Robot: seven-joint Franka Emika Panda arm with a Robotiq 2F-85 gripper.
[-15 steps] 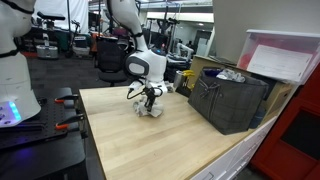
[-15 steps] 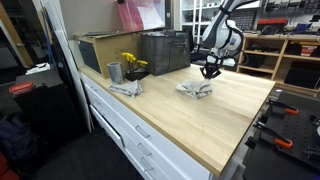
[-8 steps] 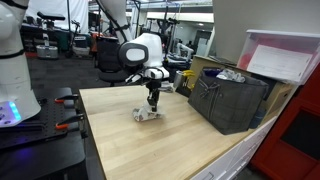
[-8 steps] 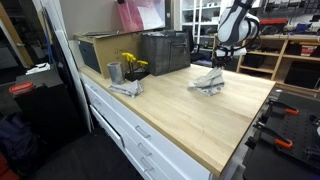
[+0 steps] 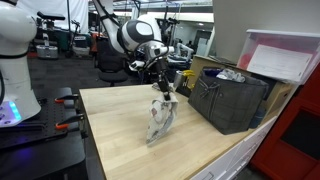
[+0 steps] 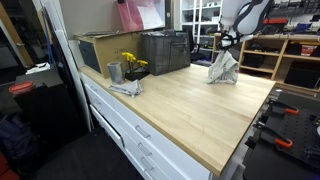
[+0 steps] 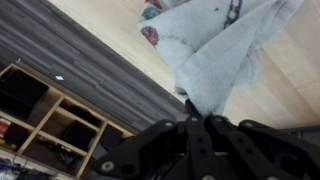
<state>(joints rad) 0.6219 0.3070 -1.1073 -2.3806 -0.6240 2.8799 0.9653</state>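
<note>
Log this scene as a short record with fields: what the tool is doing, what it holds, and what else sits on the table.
tool: shut, pointing down over the table
held: pale cloth, pinched at its top and hanging in folds
cloth's lower edge: at or just above the wooden table; contact cannot be told
beside the cloth: dark crate
elsewhere on the table: second cloth, grey cup, yellow items

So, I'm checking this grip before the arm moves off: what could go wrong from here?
The fingers pinch only the top edge of the cloth, so it might slip out. Its lower end hangs near the table and could drag. The crate stands close by; a swinging cloth might catch on it.
</note>
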